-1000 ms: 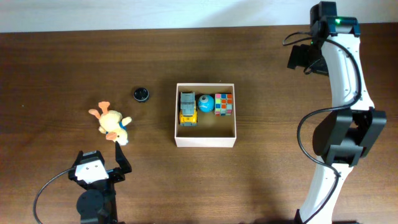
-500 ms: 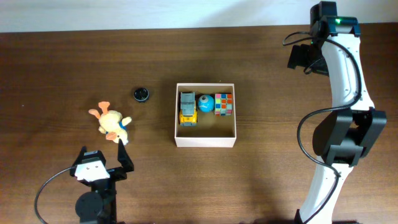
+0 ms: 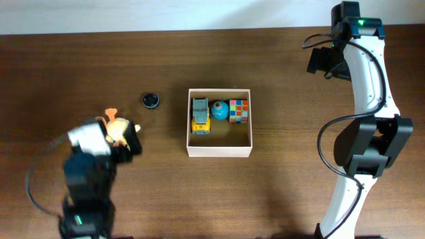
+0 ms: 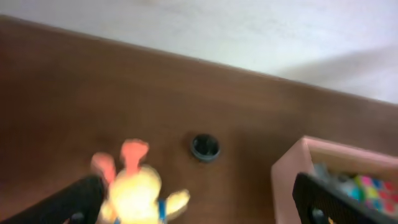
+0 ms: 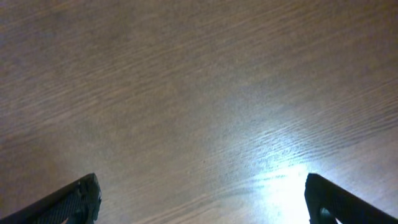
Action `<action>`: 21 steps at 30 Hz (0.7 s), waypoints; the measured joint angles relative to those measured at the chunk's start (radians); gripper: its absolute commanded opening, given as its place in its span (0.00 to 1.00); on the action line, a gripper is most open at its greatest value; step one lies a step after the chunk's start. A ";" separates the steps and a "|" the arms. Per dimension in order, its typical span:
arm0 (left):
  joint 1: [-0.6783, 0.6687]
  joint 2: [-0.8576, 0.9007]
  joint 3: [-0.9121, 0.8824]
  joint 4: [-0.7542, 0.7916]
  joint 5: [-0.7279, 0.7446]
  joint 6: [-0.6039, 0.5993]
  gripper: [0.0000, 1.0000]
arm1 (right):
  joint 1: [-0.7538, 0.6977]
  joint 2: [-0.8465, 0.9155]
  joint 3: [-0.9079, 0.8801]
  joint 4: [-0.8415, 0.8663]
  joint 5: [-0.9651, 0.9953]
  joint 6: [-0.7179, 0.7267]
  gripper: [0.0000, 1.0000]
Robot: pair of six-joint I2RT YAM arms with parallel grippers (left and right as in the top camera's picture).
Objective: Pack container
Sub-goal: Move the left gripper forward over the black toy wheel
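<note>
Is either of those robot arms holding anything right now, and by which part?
Nothing is held. The left gripper stands open high above the plush toy, not clamping it; the right gripper is open above the table.

Change over the preceding second, left side only. The left arm (image 3: 85, 178) swung forward from its low pose at the near table edge, and its outline was smeared by motion in the overhead view. The left gripper (image 3: 127, 143) thereby arrived high above the yellow plush toy (image 3: 117, 124), which had earlier lain clear ahead of the fingertips. The wrist came to cover part of the toy, leaving its orange feet and upper body exposed. In the wrist view the toy lay between the spread fingers (image 4: 81, 200), nearer that finger than its opposite.
</note>
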 measured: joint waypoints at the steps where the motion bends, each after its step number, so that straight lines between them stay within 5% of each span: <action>1: 0.000 0.073 0.083 -0.050 0.015 0.011 0.99 | 0.000 0.000 0.000 0.000 0.000 0.000 0.99; 11: 0.000 0.685 0.763 -0.538 0.102 0.067 0.99 | 0.000 0.000 0.000 0.000 0.000 0.000 0.99; 21: 0.000 0.846 0.834 -0.553 0.250 0.072 0.99 | 0.000 0.000 0.000 0.000 0.000 0.000 0.99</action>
